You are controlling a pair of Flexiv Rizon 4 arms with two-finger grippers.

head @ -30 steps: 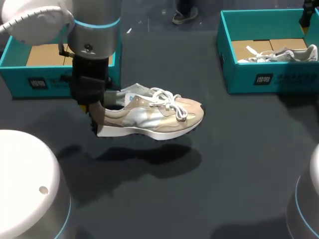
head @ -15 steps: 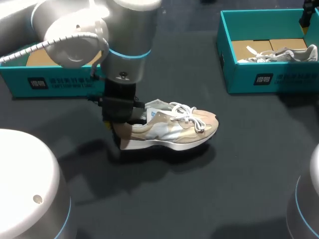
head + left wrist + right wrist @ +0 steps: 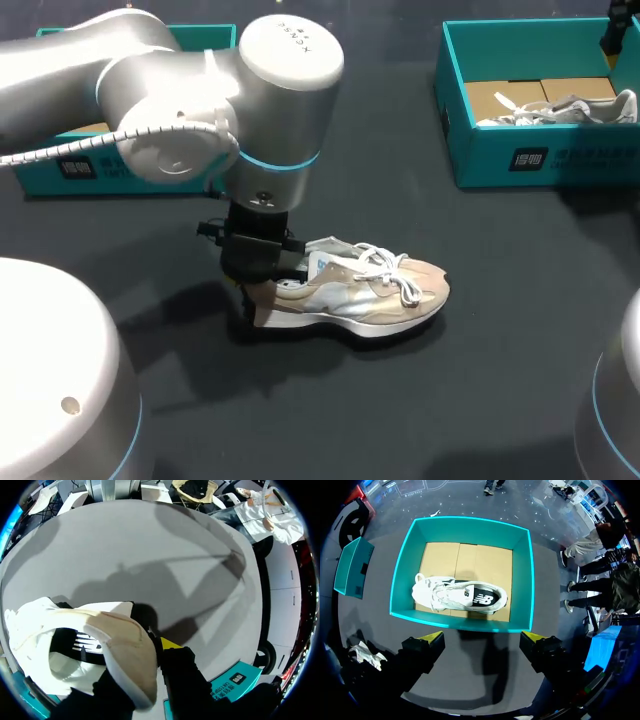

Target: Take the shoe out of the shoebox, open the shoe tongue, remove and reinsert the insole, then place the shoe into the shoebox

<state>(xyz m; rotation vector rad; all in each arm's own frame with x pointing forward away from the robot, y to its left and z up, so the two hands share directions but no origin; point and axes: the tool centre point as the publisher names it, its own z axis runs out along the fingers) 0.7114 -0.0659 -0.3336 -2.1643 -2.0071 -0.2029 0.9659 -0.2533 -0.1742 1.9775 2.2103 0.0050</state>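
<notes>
A beige and silver shoe [image 3: 360, 293] with white laces is held upright just above the dark table, toe pointing right. My left gripper [image 3: 256, 282] is shut on its heel. In the left wrist view the heel collar [image 3: 122, 647] sits between the fingers, one yellow tip [image 3: 170, 643] showing beside it. The left teal shoebox [image 3: 60, 168] stands behind my left arm, mostly hidden. My right gripper [image 3: 482, 638] hangs open above the right teal shoebox [image 3: 400, 582], nothing between its fingers; only a dark bit of it [image 3: 614, 33] shows in the head view.
The right shoebox [image 3: 520, 150] at the back right holds a second, white shoe [image 3: 565, 108], also seen as the white shoe [image 3: 462, 595] on brown cardboard. The left teal shoebox [image 3: 352, 567] and the shoe in my left gripper are seen beside that box.
My left arm has carried the shoe rightward and toward the front, and lowered it to just above the tabletop. The right gripper has stayed put.
</notes>
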